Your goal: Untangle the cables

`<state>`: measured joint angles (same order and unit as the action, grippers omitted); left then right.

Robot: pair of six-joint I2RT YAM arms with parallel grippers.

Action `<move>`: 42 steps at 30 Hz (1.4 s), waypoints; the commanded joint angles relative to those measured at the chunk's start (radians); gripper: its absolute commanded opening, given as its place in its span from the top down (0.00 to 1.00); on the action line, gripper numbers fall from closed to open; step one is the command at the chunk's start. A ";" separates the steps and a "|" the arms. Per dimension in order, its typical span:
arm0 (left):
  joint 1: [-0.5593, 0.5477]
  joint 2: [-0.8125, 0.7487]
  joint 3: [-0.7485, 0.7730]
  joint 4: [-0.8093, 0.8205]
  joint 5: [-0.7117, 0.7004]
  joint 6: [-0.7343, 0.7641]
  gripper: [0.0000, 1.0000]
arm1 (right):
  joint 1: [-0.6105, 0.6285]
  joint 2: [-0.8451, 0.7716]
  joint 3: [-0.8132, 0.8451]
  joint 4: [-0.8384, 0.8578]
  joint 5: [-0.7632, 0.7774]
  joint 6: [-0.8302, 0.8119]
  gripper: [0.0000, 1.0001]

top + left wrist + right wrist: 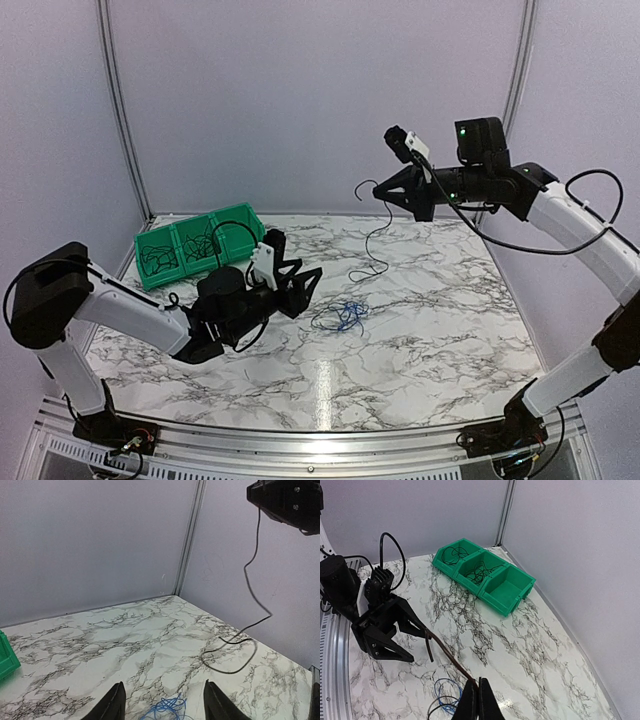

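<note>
A thin black cable (378,232) hangs from my right gripper (381,191), which is raised high over the back of the table. The cable's lower end hangs looped above the marble (234,656). The right wrist view shows the right gripper (478,699) shut on this cable (445,652). A small blue cable tangle (340,317) lies mid-table. My left gripper (306,289) is open just left of it, holding nothing. In the left wrist view the blue tangle (167,709) lies on the table between the spread fingertips (114,705).
A green three-compartment bin (160,241) stands at the back left. Thin black cables lie in two of its compartments (479,572), and the third (506,589) looks empty. Walls close off the back and sides.
</note>
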<state>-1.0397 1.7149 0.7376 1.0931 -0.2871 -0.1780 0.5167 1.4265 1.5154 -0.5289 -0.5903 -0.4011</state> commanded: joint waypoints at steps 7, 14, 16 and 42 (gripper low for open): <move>-0.030 -0.026 0.049 0.011 0.124 -0.166 0.41 | -0.005 0.008 -0.106 0.118 -0.090 0.012 1.00; -0.041 0.115 0.184 0.004 0.164 -0.371 0.41 | -0.004 0.033 -0.122 0.137 -0.116 0.022 1.00; -0.046 0.145 0.215 0.004 0.190 -0.401 0.43 | -0.003 0.035 -0.124 0.140 -0.121 0.024 1.00; -0.049 0.235 0.274 0.019 0.182 -0.393 1.00 | 0.030 0.056 -0.134 0.148 -0.096 0.011 1.00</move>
<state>-1.0912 1.9575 1.0187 1.0882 -0.0902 -0.5930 0.5430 1.4826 1.3865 -0.4107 -0.6979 -0.3923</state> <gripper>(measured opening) 0.023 0.023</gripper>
